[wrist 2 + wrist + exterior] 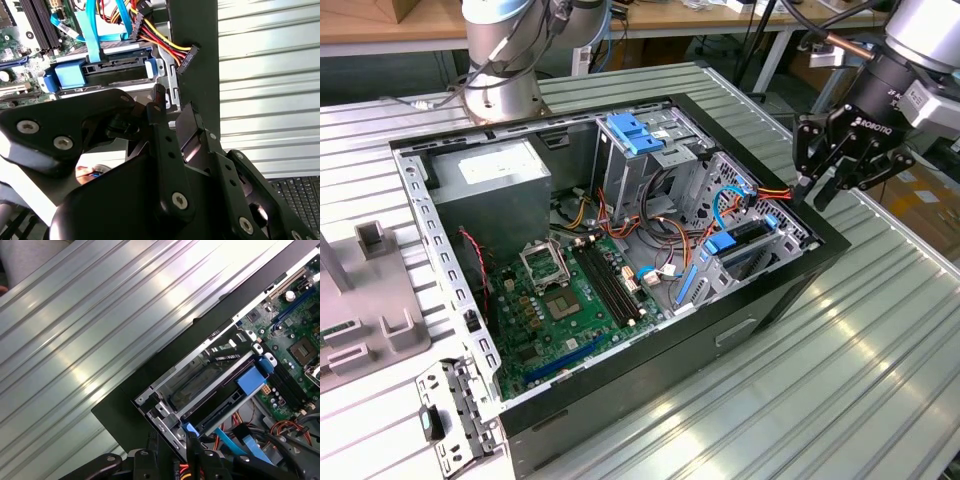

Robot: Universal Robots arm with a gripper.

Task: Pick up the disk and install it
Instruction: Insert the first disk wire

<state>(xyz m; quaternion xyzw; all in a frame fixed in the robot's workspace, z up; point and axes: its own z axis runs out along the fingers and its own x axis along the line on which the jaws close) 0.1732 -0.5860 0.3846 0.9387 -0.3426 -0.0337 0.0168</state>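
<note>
Gripper hovers over the case corner by the drive cage, holding nothing, jaws apart. Disk sits in the cage in its blue carrier, cables alongside, so it looks seated.

The computer case lies open on the ribbed table. Inside, the motherboard sits at its centre, the power-supply box at 10 o'clock. The disk sits in the drive cage at 3 o'clock.
</note>
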